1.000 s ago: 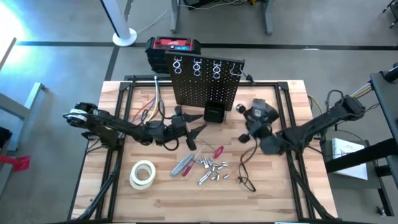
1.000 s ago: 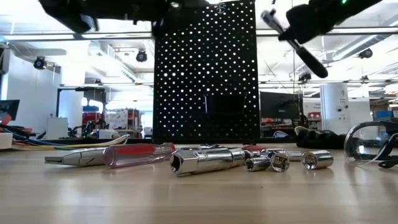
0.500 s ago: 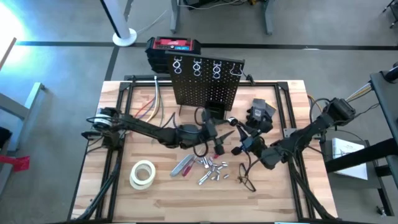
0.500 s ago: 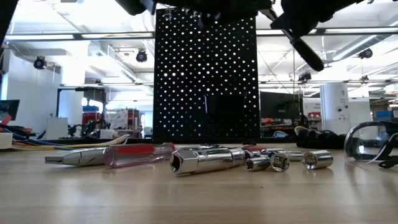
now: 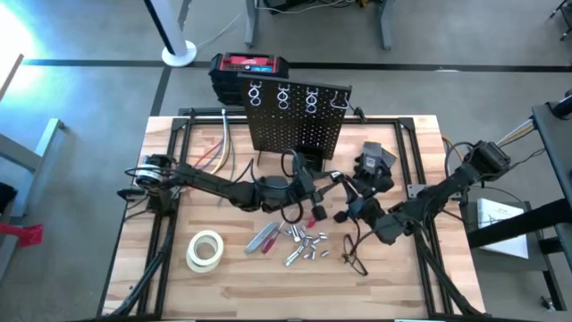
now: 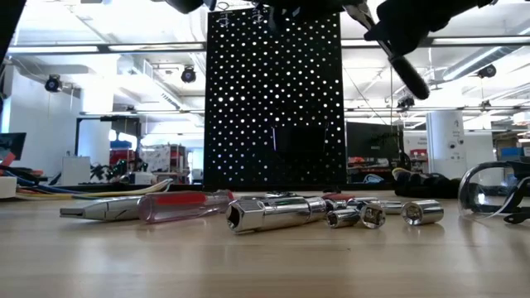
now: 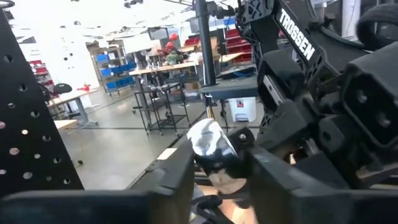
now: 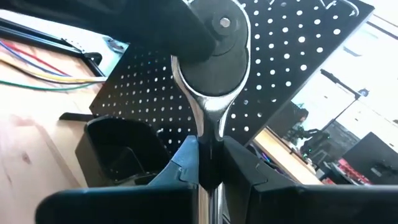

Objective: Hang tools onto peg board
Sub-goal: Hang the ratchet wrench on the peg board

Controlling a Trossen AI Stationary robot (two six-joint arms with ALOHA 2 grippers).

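On the near part of the tabletop [image 5: 223, 286] a whitish tape roll [image 5: 205, 250] lies at the left, and to its right a red-handled tool [image 5: 264, 238] and a scatter of short silvery bits [image 5: 306, 246] lie flat on the wood; in the low view a large chrome socket [image 6: 269, 213] rests among them beside a clear-red handle [image 6: 182, 204]. Farther back, over the middle of the tabletop, both arms meet above these pieces. The right gripper [image 8: 208, 163] pinches the shaft of a ratchet wrench [image 8: 210, 93], its round head lifted off the table in front of the panel. The left gripper [image 7: 214, 165] reaches in from the left, and its two fingers sit on either side of the ratchet's shiny head; whether they press on it cannot be told. Black gloves [image 5: 375, 163] lie at the right. At the far edge the peg board [image 5: 290, 125] stands upright, silvery ring hooks [image 5: 282, 93] along its top and a small black bin [image 5: 308, 157] at its base.
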